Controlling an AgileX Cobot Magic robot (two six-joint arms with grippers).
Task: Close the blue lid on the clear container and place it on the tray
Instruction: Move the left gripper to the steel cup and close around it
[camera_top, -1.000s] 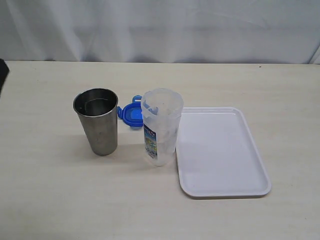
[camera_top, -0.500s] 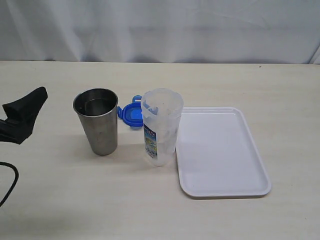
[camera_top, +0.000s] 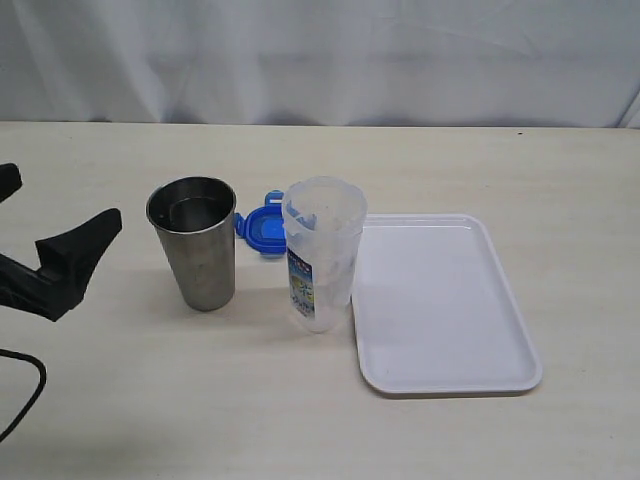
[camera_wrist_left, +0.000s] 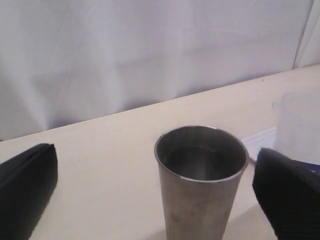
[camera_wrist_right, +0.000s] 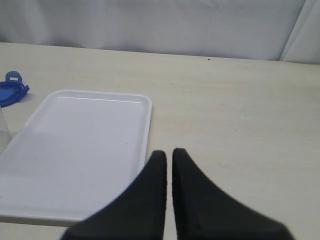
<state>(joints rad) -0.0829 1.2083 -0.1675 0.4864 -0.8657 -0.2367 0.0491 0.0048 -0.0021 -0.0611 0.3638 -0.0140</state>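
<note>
Noted black left gripper (camera_top: 65, 195) farther into view than a second ago, spread wide, empty, facing tapered steel cup (camera_top: 195, 245). Right gripper (camera_wrist_right: 169, 152) pinched closed, empty. Small round blue plastic lid (camera_top: 262, 231) unmoved on table behind tall clear plastic canister (camera_top: 322, 255), uncapped, just beside flat white rectangular tray (camera_top: 440, 300). Judged: approach only.

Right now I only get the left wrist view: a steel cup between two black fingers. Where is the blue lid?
Observer: The blue lid lies on the table, behind the gap between the steel cup and the clear container.
Operator: Is the container closed?
Observer: No, its mouth stands open.
Operator: And the other gripper?
Observer: The right gripper is shut, holding nothing.
</note>
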